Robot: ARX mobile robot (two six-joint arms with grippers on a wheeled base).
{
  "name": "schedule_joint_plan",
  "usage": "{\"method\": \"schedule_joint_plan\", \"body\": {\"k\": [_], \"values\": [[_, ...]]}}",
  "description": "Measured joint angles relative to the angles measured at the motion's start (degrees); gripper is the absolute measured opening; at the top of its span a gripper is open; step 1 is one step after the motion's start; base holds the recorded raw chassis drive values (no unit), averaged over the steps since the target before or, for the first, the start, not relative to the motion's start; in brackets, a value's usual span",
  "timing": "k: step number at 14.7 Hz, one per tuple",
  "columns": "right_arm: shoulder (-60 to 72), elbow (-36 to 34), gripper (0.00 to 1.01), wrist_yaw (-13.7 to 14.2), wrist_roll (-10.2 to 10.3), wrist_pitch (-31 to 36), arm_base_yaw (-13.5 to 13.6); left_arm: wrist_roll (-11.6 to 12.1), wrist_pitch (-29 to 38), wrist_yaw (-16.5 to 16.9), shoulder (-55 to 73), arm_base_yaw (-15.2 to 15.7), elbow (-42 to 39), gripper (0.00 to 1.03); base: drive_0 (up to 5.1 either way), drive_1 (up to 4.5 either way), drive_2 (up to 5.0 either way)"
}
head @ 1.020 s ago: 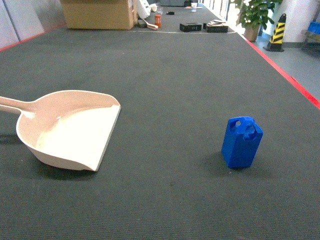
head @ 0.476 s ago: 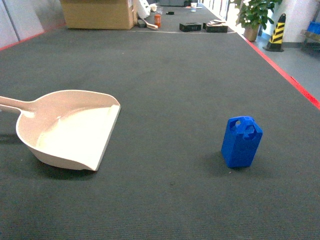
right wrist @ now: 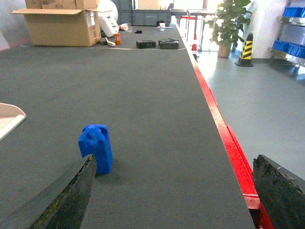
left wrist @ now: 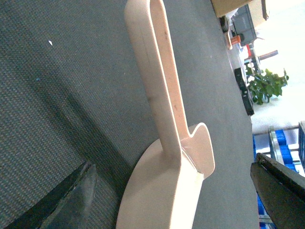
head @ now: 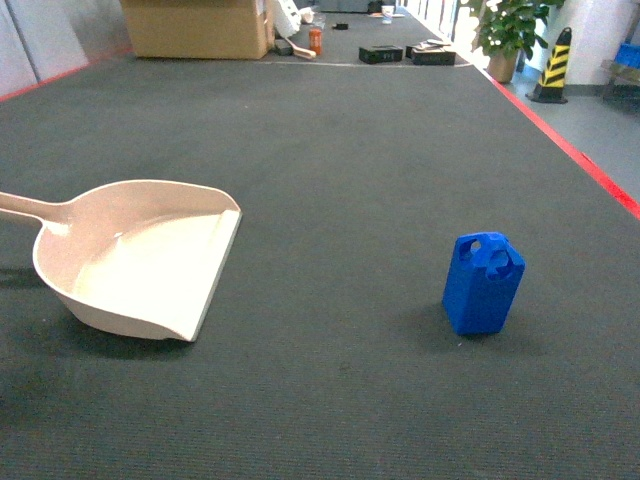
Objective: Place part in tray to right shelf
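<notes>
Dark grey ribbed mat [head: 330, 150] underfoot, red edge line [head: 575, 150] running to 2 o'clock, pale grey floor [right wrist: 257, 90] beyond, cardboard box [head: 195, 27] at 11 o'clock, potted plant [head: 503, 28] and yellow-black striped cone [head: 553, 62] at 1 o'clock, bright daylight far back

The part [head: 484, 284] is a small bright blue block. It stands upright on the dark floor mat, at about 4 o'clock in the head view. Its top is slanted at the edges and has round holes and little notches. It casts a soft shadow to its left. Nothing touches it.

The tray [head: 140, 258] is a big cream scoop, shaped like a dustpan. It is matte inside. It lies flat on the mat at about 9 o'clock, well apart from the part. Its curved rim is raised at the back and sides. Its flat open lip faces right, toward 3 o'clock. Its long handle [left wrist: 161, 81] points off to the left.
</notes>
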Motion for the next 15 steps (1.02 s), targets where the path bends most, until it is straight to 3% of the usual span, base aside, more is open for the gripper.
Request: {"method": "schedule_joint_plan", "body": {"k": [10,11,13,15], "values": [[0.00,0.00,0.98,0.00,0.00,0.00,0.00,-0.02,-0.11,0.17,0.02,-0.11,0.00,0.98,0.0,0.00,0.0],[0.00,0.00,0.98,0.00,0.00,0.00,0.00,-0.81,0.26,0.68,0.17,-0.11,0.04,0.98,0.0,0.00,0.0],[0.00,0.00,0.98,0.00,0.00,0.00,0.00,-4.98,2.54,0.98,8.41,-0.61,7.52,0.98,0.0,0.00,0.0],[0.00,0.00,0.98,0.00,0.00,0.00,0.00,-5.42,3.89,-0.42,14.75,0.68,15.47,0.98,0.0,0.00,0.0]]}}
